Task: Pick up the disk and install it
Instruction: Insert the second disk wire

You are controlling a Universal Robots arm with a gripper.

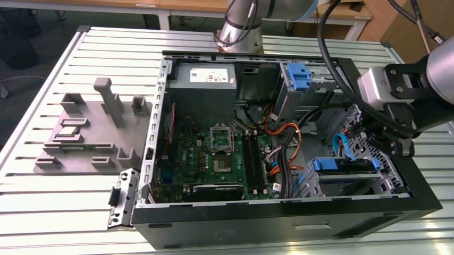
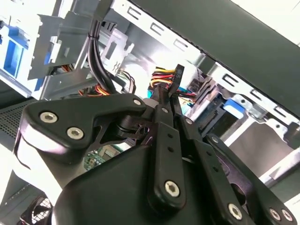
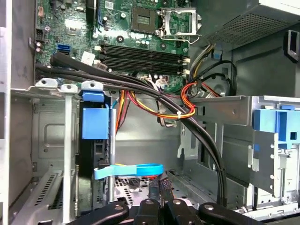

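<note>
The disk (image 1: 344,166) sits edge-on in the lower drive cage at the case's front corner on the exterior view's right, showing as a blue strip. In the first wrist view, its blue carrier (image 3: 94,123) stands between the cage's metal rails. My gripper (image 1: 376,139) hangs inside the case just above and behind that cage, apart from the disk. In both wrist views, the fingers (image 2: 161,122) lie close together, shut. A black power connector (image 2: 177,77) with coloured wires stands just past the fingertips. Whether they pinch it is hidden.
A blue flat cable (image 3: 129,169) loops beside the disk. Thick black cables (image 3: 206,140) and orange-red wires cross the case's middle. An upright blue bracket (image 1: 298,77) is fixed on the upper cage. The motherboard (image 1: 212,159) covers part of the case floor. A grey fixture (image 1: 92,133) stands outside on the slatted table.
</note>
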